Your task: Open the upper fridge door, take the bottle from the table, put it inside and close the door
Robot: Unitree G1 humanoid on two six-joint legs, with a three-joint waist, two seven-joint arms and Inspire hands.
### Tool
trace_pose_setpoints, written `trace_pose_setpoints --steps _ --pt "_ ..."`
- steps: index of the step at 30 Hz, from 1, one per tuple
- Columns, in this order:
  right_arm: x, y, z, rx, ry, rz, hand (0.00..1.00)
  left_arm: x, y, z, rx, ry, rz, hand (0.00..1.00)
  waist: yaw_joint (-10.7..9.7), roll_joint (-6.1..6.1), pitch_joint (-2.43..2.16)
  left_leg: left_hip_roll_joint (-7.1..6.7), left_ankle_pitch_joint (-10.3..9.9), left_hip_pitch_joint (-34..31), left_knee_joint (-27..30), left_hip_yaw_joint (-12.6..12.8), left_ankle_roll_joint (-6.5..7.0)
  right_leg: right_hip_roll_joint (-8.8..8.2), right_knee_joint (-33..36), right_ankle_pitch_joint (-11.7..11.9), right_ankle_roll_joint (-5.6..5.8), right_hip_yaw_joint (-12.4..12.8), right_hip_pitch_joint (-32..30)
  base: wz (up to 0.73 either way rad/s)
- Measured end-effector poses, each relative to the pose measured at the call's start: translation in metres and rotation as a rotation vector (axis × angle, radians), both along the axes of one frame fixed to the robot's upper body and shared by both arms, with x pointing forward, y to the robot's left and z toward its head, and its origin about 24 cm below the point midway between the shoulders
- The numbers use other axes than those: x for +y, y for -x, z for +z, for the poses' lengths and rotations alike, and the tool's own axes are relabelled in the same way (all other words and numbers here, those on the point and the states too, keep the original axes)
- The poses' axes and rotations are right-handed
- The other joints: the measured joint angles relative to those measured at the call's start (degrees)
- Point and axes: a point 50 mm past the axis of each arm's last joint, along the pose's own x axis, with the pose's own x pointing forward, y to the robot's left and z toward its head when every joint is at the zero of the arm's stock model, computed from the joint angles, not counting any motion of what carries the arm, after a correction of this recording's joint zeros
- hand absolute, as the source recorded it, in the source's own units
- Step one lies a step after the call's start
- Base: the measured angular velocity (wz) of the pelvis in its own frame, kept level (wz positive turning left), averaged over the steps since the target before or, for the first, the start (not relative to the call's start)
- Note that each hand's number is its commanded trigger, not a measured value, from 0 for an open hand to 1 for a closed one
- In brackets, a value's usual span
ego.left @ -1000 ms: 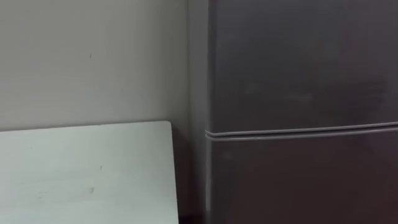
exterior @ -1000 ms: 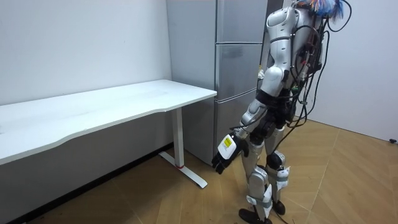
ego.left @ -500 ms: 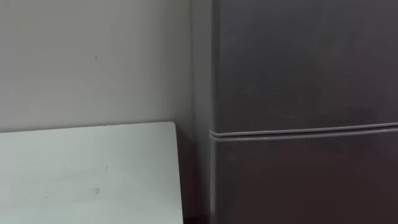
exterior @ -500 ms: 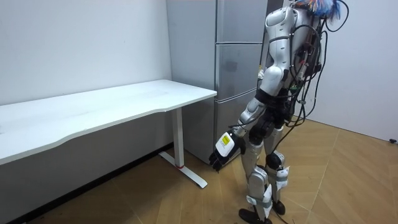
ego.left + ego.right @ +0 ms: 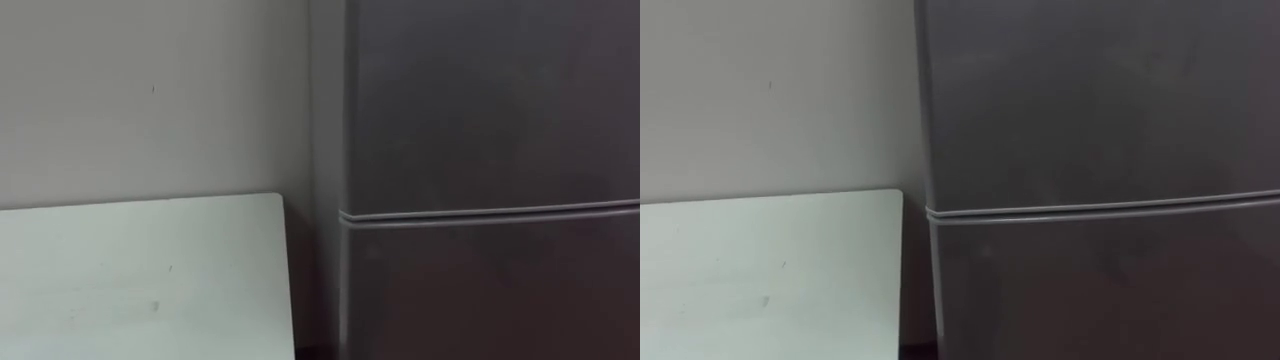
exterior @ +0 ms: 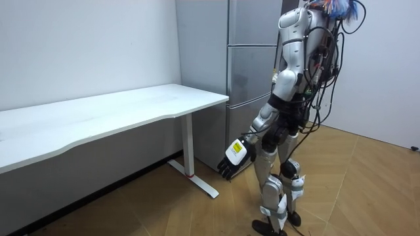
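Note:
I stand close in front of a tall grey fridge (image 6: 248,65), and all three of its doors are closed. The upper door (image 5: 490,100) takes up the right of the eye views, with the seam (image 5: 490,212) to the next door beneath it. In the room view my left hand (image 6: 234,156) hangs low beside my thigh, fingers relaxed and holding nothing.
A white desk (image 6: 118,111) stands against the wall to my left, and its corner (image 5: 265,215) nearly reaches the fridge's side. A narrow dark gap (image 5: 310,290) separates the two. Wooden floor (image 6: 354,190) stretches out behind me.
My left hand has swung a little toward the desk. The eye view has shifted slightly, so the fridge edge sits a bit further right.

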Motion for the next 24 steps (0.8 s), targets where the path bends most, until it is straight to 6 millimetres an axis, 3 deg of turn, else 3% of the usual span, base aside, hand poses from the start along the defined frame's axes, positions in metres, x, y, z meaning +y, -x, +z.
trace_pose_setpoints --steps 4,6,11,24 --pt "0.008 0.015 -0.019 0.139 -0.029 0.104 0.0 -0.001 -0.001 -0.001 -0.005 0.005 -0.003 0.0 0.1 0.33 -0.12 0.04 0.0 0.2 0.1 0.3 0.0 0.01 0.3 -0.1 -0.05 0.6 0.0 -0.04" --pt "0.013 0.025 -0.033 0.256 -0.032 0.2 0.0 -0.001 0.002 -0.002 0.007 0.006 -0.003 0.0 0.4 0.6 0.02 0.14 0.0 0.7 -0.1 0.8 -0.01 0.12 0.3 -0.2 -0.09 1.4 0.2 -0.08" --pt "0.025 0.039 -0.048 0.391 -0.096 0.368 0.0 -0.001 0.003 -0.002 0.02 0.004 -0.02 0.0 0.5 0.56 0.02 0.09 0.0 1.0 -0.4 0.6 -0.02 0.0 -0.1 -0.3 -0.12 1.2 0.6 0.0" --pt "0.059 0.043 -0.071 0.527 -0.282 0.728 0.0 -0.007 -0.001 -0.004 0.03 0.041 -0.079 0.0 3.0 0.51 0.08 -0.06 0.0 1.0 -0.5 -0.1 -0.04 0.1 -0.8 -0.1 -0.09 0.8 1.3 0.02"
